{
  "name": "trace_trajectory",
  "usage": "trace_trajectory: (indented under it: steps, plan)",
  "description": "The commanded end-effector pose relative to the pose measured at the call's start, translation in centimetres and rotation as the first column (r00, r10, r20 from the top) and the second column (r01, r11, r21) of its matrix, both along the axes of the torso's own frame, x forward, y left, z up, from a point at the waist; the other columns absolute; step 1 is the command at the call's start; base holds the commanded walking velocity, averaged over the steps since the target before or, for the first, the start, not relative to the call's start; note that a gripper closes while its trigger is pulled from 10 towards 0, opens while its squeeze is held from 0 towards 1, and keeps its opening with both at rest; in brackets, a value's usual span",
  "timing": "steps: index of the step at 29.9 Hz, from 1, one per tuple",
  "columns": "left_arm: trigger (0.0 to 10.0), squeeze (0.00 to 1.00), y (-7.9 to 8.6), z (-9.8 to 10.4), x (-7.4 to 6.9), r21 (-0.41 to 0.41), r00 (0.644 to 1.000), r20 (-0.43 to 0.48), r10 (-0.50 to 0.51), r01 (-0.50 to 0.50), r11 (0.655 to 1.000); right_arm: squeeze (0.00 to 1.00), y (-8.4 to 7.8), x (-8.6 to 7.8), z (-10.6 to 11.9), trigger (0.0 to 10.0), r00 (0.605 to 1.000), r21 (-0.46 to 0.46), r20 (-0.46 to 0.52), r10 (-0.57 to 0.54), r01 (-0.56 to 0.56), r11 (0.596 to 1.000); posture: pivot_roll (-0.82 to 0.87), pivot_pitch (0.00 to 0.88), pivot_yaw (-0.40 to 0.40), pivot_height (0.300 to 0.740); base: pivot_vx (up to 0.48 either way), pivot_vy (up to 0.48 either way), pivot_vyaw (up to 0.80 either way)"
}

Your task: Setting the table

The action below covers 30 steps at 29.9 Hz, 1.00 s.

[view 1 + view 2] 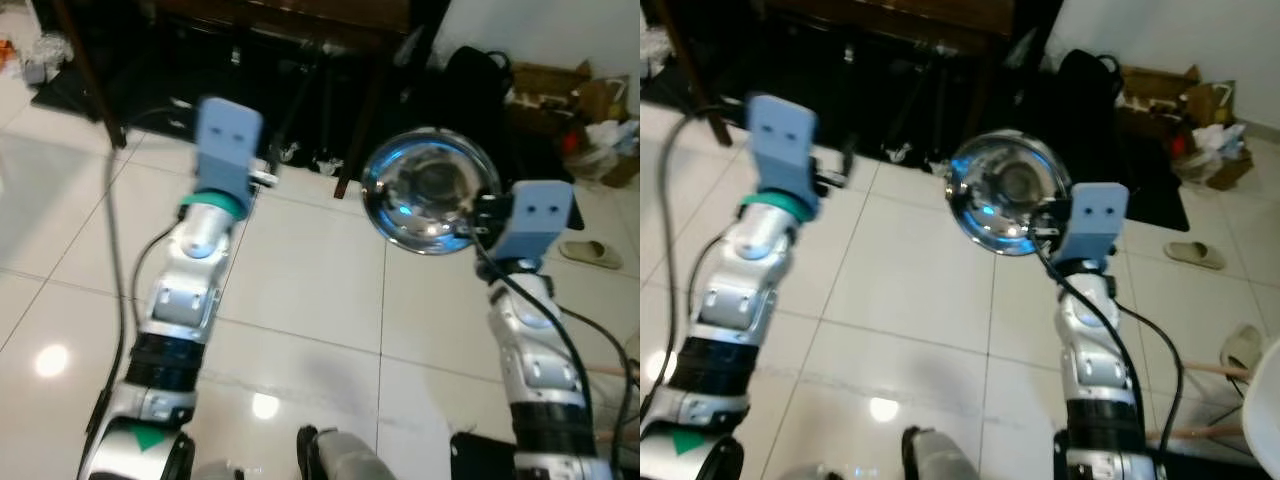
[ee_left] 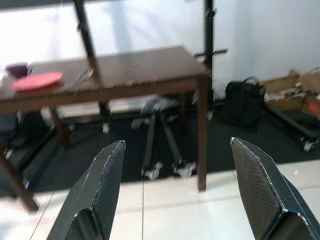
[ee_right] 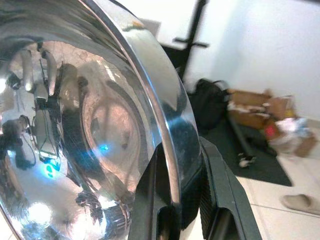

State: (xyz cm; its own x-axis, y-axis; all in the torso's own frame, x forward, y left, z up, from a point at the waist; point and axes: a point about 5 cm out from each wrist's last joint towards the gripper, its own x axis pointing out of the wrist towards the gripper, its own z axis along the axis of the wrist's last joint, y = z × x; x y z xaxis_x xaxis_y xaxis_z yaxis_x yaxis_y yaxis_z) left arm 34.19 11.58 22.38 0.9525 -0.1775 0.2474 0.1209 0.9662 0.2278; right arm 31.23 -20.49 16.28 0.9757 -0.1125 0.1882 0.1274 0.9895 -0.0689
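Head pair: both eyes look forward and steeply down from above the arms onto the white tile floor, with the dark table at the upper edge.
Offset between eyes: the right eye view sits a little further right, taking in more of the slipper and the cardboard boxes.
Left wrist: looks level along the two spread black fingers, from low down, toward the table and the black bag, at middling range.
Right wrist: very close behind the steel bowl, whose rim sits between its fingers.
Shared ground: table legs, bag, boxes, floor.
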Motion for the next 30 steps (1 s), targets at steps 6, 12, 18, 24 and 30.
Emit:
trace_trajectory:
  steps: [6, 12, 18, 24, 30]
  plan:
    - [10.0, 0.00, 0.1, -0.3, -0.1, 0.006, 1.000, -0.010, 0.009, -0.009, 1.000, 0.00, -0.1, -0.1, 0.1, 10.0, 1.000, 0.008, 0.009, -0.003, 0.003, 1.000, 0.02, 0.049, -0.059, 0.740, 0.000, 0.000, -0.80]
    - [10.0, 0.00, 0.1, -0.3, 0.0, 0.005, 1.000, -0.010, 0.012, -0.012, 1.000, 0.00, 0.0, 0.0, 0.1, 10.0, 1.000, 0.006, 0.012, -0.002, 0.002, 1.000, 0.02, 0.047, -0.061, 0.740, 0.000, 0.000, -0.68]
    - [10.0, 0.00, 0.6, -0.3, 0.1, 0.010, 0.998, 0.006, 0.066, -0.066, 0.998, 0.00, 0.6, 0.2, 0.6, 10.0, 0.999, -0.005, 0.031, 0.024, -0.024, 1.000, 0.03, 0.041, -0.062, 0.740, 0.120, 0.000, 0.00]
    - [10.0, 0.00, 1.4, -0.5, 0.4, 0.042, 0.990, 0.014, 0.143, -0.144, 0.989, 0.00, 1.6, 0.2, 1.0, 10.0, 0.996, -0.008, 0.050, 0.069, -0.069, 0.998, 0.03, 0.035, -0.064, 0.740, 0.480, 0.000, 0.00]
    - [10.0, 0.00, 1.4, -0.5, 0.3, 0.036, 0.990, 0.011, 0.141, -0.141, 0.989, 0.00, 1.8, 0.3, 1.1, 10.0, 0.996, -0.005, 0.052, 0.078, -0.078, 0.997, 0.03, 0.034, -0.064, 0.740, 0.480, 0.000, 0.00]
